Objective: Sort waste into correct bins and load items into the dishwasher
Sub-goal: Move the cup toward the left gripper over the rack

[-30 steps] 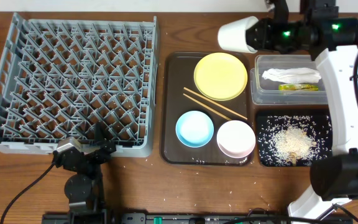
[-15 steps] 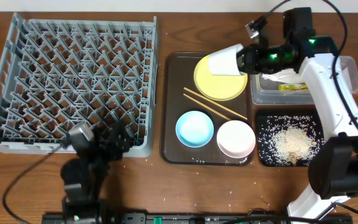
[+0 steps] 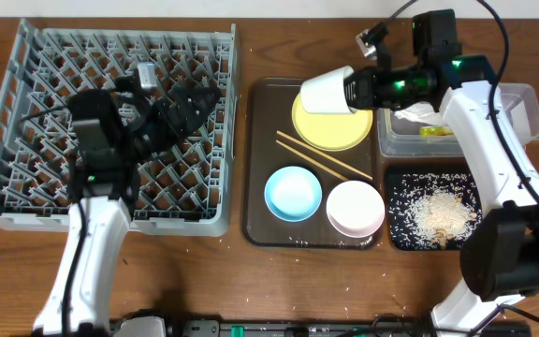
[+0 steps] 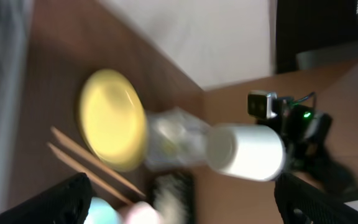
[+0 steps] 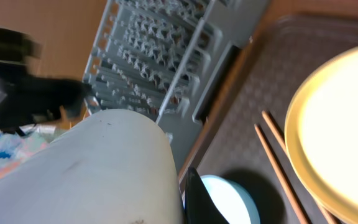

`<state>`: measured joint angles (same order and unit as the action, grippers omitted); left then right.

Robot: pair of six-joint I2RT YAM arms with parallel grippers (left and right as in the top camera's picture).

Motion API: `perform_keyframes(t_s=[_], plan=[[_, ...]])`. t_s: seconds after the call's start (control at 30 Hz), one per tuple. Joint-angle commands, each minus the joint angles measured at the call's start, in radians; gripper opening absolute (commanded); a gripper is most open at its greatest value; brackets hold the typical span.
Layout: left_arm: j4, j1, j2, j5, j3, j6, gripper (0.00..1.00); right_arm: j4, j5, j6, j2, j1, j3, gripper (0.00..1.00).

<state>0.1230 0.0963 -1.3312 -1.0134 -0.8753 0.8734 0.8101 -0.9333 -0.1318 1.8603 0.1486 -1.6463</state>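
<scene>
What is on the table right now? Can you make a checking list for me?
Surface: wooden table, a few stray grains near the front.
Job's things: cup held sideways above the plate; chopsticks, blue bowl and white bowl on the brown tray; tissue and wrapper in the tub; crumbs in the black tray; rack holds no dishes.
Clutter: nothing seen.
Grippers: right gripper shut on the cup; left gripper open over the rack.
Cables: cables loop by both arms.
Surroundings: dark rail at the front edge.
</scene>
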Motion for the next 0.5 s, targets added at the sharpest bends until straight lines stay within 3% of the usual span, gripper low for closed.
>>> perform_keyframes(t_s=[0.0,0.07,0.23,0.33,0.47], plan=[[0.006,0.003,-0.075,-0.26,-0.016,0.486,0.94,-0.083,-0.006,-0.075,0.01,0.051,0.031,0.01],[0.006,0.003,-0.106,-0.339,-0.016,0.568,0.94,-0.169,-0.006,-0.129,0.01,0.076,0.064,0.01],[0.006,0.003,-0.141,-0.381,-0.016,0.578,0.94,-0.591,-0.036,-0.345,0.01,0.192,0.254,0.01],[0.006,0.003,-0.141,-0.393,-0.016,0.46,0.94,-0.757,-0.093,-0.378,0.01,0.232,0.309,0.01],[0.006,0.003,-0.141,-0.394,-0.016,0.342,0.94,-0.8,-0.096,-0.39,0.018,0.272,0.32,0.01]])
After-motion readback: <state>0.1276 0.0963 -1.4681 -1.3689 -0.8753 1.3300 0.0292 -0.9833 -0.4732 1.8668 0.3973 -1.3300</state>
